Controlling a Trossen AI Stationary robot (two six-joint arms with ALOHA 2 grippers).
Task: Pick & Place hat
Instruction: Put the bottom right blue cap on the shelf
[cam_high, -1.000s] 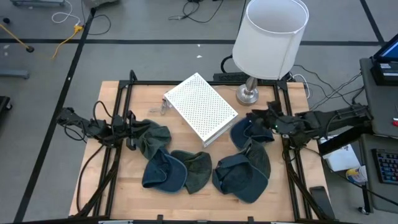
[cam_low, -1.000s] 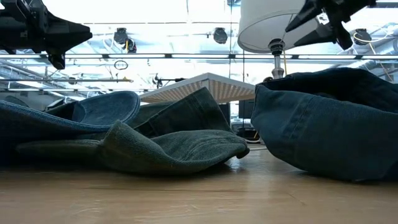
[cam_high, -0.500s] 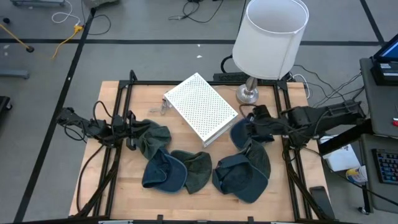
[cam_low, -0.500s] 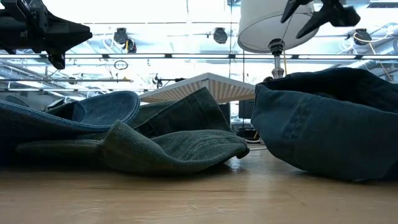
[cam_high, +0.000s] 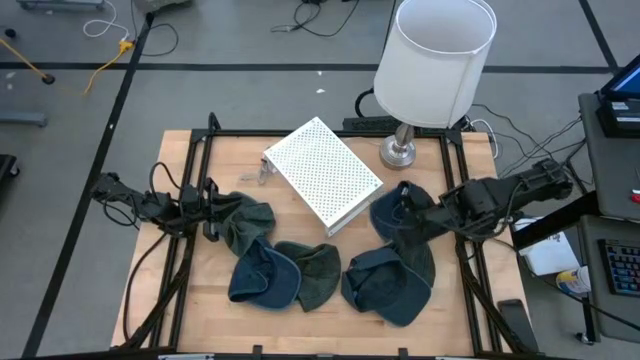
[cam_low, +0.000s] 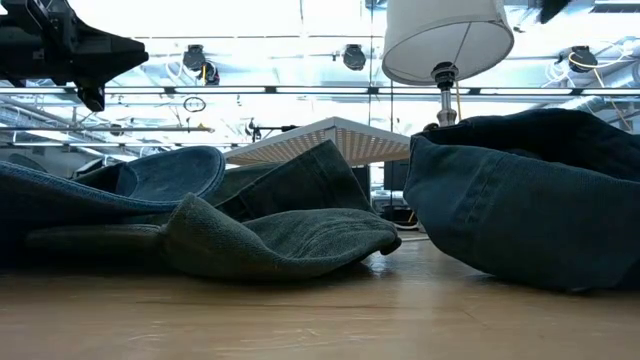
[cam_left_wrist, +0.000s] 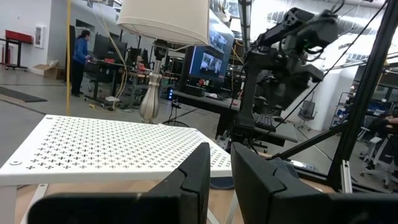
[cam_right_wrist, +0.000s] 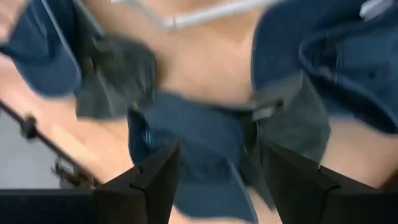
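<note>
Several denim hats lie on the wooden table (cam_high: 300, 140): a green one (cam_high: 248, 222) at the left, a blue one (cam_high: 262, 275), a green one (cam_high: 318, 272), a blue-green one (cam_high: 385, 282) and a blue one (cam_high: 385, 222) at the right. My right gripper (cam_high: 407, 206) hangs open above the blue-green hat, pointing steeply down; in the right wrist view its fingers (cam_right_wrist: 155, 180) frame blurred hats (cam_right_wrist: 193, 130) below. My left gripper (cam_high: 210, 207) waits at the table's left edge beside the left green hat, with a narrow gap between its fingers (cam_left_wrist: 193, 180) and nothing in it.
A white perforated stand (cam_high: 322, 172) sits at the table's far middle, and a lamp (cam_high: 435, 60) with a white shade stands at the far right. Black frame rails (cam_high: 190, 170) run along both sides. Bare wood shows along the near edge (cam_low: 320, 320).
My right gripper has swung toward the table's near edge, over the blue-green hat. It has gone out of the top of the low view and tipped from nearly level to pointing steeply down. The hats have stayed where they were.
</note>
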